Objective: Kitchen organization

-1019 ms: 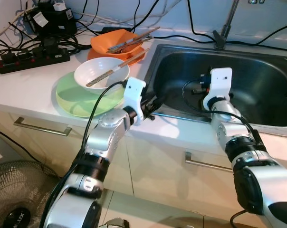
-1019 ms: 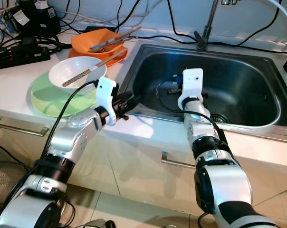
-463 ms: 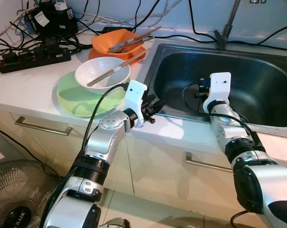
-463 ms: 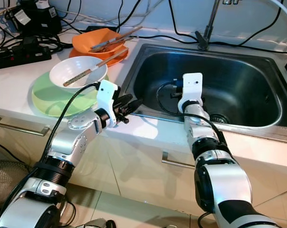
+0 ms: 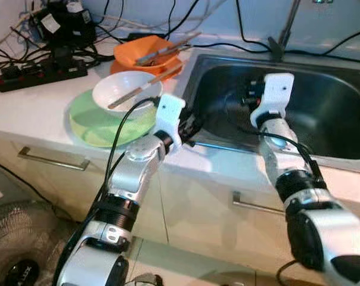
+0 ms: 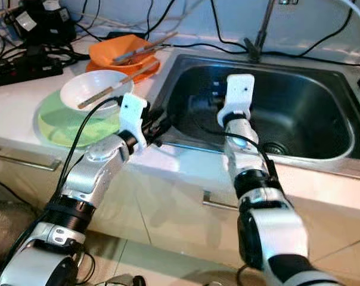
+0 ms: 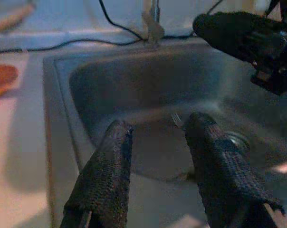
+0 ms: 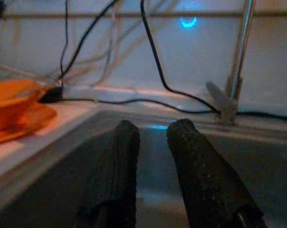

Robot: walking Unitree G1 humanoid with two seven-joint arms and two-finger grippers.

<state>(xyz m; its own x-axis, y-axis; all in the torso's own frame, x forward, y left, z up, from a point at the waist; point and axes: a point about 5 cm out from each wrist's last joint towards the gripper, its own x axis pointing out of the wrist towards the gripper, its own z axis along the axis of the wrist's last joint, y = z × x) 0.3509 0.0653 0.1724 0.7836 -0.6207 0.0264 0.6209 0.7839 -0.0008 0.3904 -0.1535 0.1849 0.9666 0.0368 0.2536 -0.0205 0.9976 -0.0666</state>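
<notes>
A white bowl [image 5: 117, 89] with chopsticks [image 5: 145, 86] across it sits on a green plate [image 5: 87, 122] on the counter. Behind it, an orange bowl [image 5: 141, 53] holding more chopsticks rests on an orange plate. My left gripper [image 5: 195, 123] hovers over the near left rim of the steel sink [image 5: 329, 113]. The left wrist view shows this gripper [image 7: 160, 126] open, nothing between its fingers. My right gripper [image 5: 247, 97] hovers above the sink, pointing toward the back wall. That gripper [image 8: 154, 127] stands open by a narrow gap, holding nothing.
A faucet [image 5: 285, 30] rises behind the sink. A power strip [image 5: 40, 68] and tangled cables crowd the back left of the counter. Cabinet drawer handles [image 5: 52, 158] run below the counter edge, and a floor fan [image 5: 13, 250] stands at the lower left.
My right gripper has risen above the sink. The left gripper has stayed at the sink's left rim. The picture is now blurred.
</notes>
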